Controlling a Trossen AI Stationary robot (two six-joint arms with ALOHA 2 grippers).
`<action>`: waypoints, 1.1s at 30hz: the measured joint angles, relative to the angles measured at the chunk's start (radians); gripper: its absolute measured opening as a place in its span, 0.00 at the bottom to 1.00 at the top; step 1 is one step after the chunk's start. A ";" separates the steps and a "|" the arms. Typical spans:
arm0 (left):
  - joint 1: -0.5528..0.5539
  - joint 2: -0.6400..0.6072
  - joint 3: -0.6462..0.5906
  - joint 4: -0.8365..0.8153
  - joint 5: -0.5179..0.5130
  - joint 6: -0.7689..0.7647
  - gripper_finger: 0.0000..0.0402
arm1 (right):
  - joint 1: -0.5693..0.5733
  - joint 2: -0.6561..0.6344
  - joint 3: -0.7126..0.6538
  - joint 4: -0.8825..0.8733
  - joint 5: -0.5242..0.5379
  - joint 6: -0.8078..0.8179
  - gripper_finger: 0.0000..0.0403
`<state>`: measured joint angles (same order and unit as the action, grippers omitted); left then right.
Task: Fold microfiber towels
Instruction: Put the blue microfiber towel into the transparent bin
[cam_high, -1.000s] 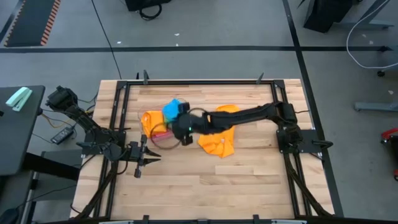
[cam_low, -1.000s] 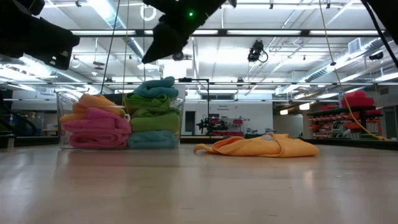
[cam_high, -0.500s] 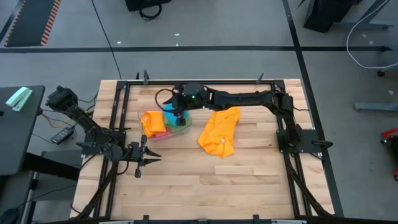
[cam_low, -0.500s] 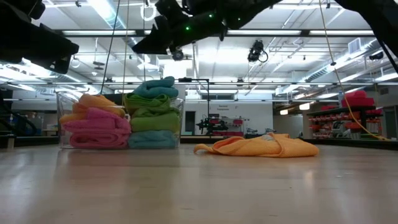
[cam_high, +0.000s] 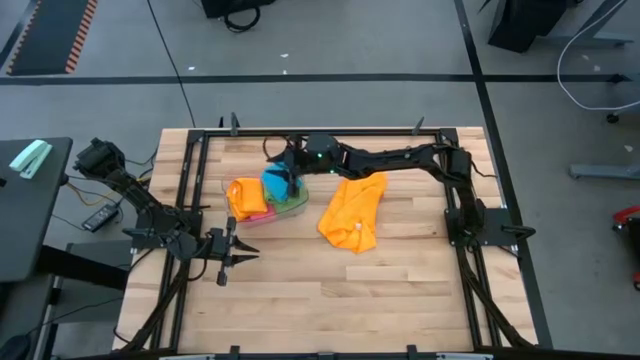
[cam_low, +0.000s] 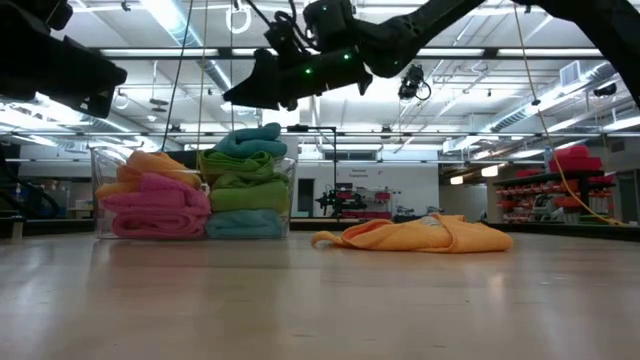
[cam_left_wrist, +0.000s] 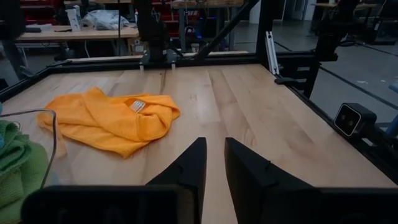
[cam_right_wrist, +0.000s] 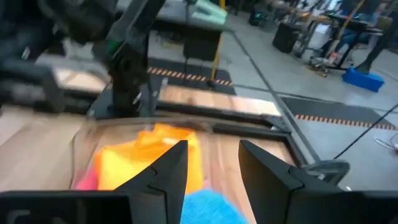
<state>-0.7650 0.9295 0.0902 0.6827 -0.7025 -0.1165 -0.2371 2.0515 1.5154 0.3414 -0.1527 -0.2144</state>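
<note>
Right gripper (cam_high: 289, 178) jaws apart and holding nothing, high over the clear plastic tub (cam_high: 296, 205), left gripper (cam_high: 236, 258) jaws nearly closed on nothing, near the table's front left, soft fluffy folded towels (cam_low: 190, 190) stacked in the tub, crumpled orange towel (cam_high: 352, 211) on the smooth wooden table (cam_high: 400, 290) beside it

Clear tub (cam_low: 285, 190) holding folded towels (cam_low: 160, 195): pink, orange, green and sky blue. Loose towel (cam_high: 352, 211) at frame centre: orange, with a small white label. Bench (cam_high: 300, 290): pale wood planks, black frame.
</note>
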 joint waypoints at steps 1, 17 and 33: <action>0.000 0.000 0.000 0.001 0.000 0.000 0.17 | 0.000 -0.001 0.000 0.002 0.014 0.013 0.38; 0.000 0.000 0.000 0.001 0.000 -0.004 0.15 | 0.020 0.118 0.018 -0.180 0.120 0.172 0.38; 0.000 0.000 0.000 0.016 0.000 -0.004 0.13 | 0.031 0.115 0.020 -0.307 0.130 0.207 0.28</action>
<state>-0.7650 0.9295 0.0902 0.6990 -0.7025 -0.1203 -0.2066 2.1670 1.5352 0.0345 -0.0223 -0.0078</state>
